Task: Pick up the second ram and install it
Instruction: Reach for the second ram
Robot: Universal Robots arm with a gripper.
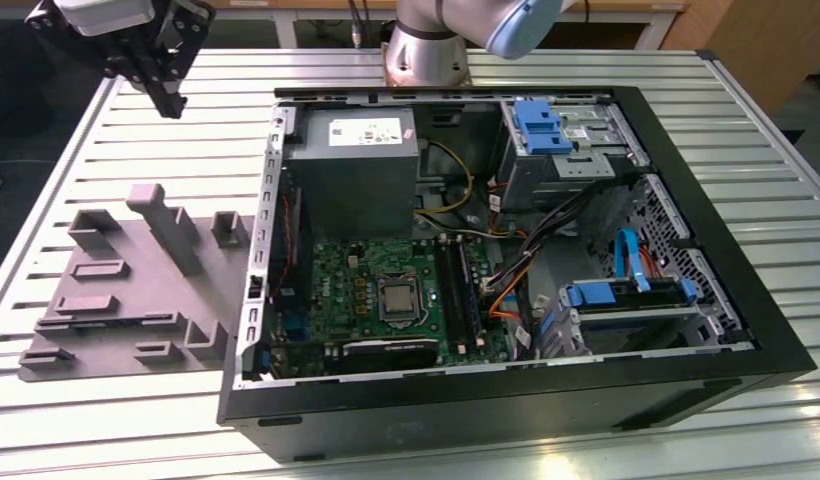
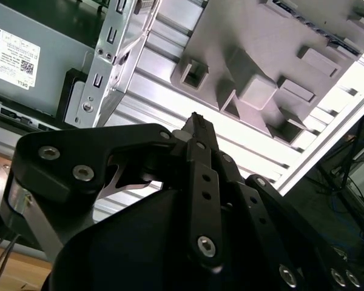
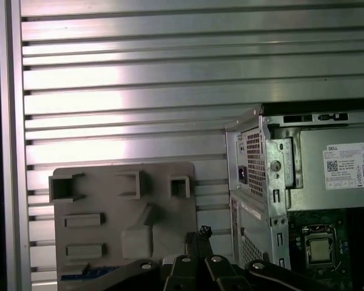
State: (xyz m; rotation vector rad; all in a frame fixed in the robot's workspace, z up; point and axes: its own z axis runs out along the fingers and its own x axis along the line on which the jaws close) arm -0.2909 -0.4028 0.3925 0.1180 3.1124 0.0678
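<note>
My gripper [image 1: 170, 103] hangs high over the far corner of the slatted table on the exterior view's left, above and beyond the grey moulded tray [image 1: 117, 300]. In both wrist views its black fingers [image 2: 197, 121] [image 3: 201, 233] are pressed together, shut, with nothing seen between them. The tray [image 3: 109, 194] [image 2: 279, 36] lies below the fingertips, its raised blocks and pockets bare but for one pair of holders. The second ram lies in that pair. The green board [image 1: 370, 290] lies inside the open computer case [image 1: 517, 395], and its long black slots [image 1: 461, 290] run beside the processor socket.
A grey power supply [image 1: 350, 160] [image 3: 340, 176] fills the case's far corner nearest the tray. Blue drive brackets [image 1: 537, 125] and loose cables [image 1: 517, 270] crowd the case on the exterior view's right. The arm's base [image 1: 430, 50] stands behind the case.
</note>
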